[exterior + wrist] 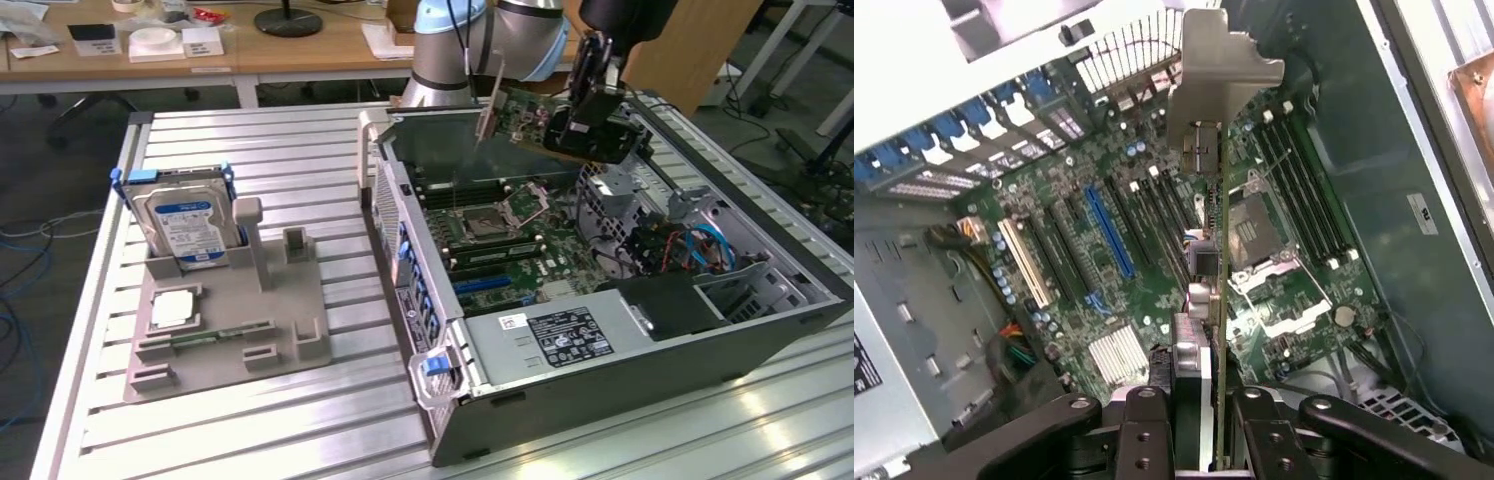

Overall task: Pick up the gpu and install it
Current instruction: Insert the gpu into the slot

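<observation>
Ribbed aluminium table [267, 170] | open grey computer case [694, 350], green motherboard [501, 235] exposed | black gripper [577, 125] clamped on thin green gpu [525, 115] card, above case | silver hard drive [187, 225] in grey holder [287, 320], well apart

Exterior view overlooks the open case [627, 390]; wrist view looks inside.

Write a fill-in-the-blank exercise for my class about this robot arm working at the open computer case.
1. The gripper is shut on the ____, holding it above the motherboard.
2. The hard drive stands ____ in the grey holder.
3. In the exterior view, that holder sits on the ____ of the computer case.

Missing words: gpu; upright; left.
</observation>
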`<state>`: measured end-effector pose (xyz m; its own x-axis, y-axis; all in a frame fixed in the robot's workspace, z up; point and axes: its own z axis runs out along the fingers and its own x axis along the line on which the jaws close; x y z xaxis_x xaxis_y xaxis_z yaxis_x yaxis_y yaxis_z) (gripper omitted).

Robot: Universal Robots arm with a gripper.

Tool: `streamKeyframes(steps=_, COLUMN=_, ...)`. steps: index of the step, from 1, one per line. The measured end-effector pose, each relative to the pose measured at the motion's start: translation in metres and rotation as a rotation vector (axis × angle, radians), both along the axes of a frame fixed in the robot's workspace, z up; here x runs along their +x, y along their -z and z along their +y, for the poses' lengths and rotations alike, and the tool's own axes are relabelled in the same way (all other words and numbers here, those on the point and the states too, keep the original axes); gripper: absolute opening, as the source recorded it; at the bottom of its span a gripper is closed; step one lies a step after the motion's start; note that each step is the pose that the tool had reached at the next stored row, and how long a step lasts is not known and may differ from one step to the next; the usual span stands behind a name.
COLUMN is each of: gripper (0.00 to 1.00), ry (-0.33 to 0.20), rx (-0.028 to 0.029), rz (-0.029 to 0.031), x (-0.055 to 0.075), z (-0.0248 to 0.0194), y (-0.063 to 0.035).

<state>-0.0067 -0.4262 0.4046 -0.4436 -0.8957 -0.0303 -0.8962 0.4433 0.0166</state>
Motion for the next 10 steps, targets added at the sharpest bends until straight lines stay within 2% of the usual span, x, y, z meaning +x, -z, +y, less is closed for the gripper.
streamKeyframes(steps=4, gripper=0.28, ry=-0.018, rx=0.0002, rz=-0.0282, x=0.0, z=-0.0001, y=0.0011)
streamKeyframes(steps=6, gripper=0.28, ry=-0.039, rx=0.0004, rz=-0.0337, x=0.0001, z=-0.0004, y=0.0016)
streamKeyframes(steps=10, gripper=0.28, ry=-0.101, rx=0.0015, rz=-0.0369, x=0.0, z=-0.0004, y=0.003)
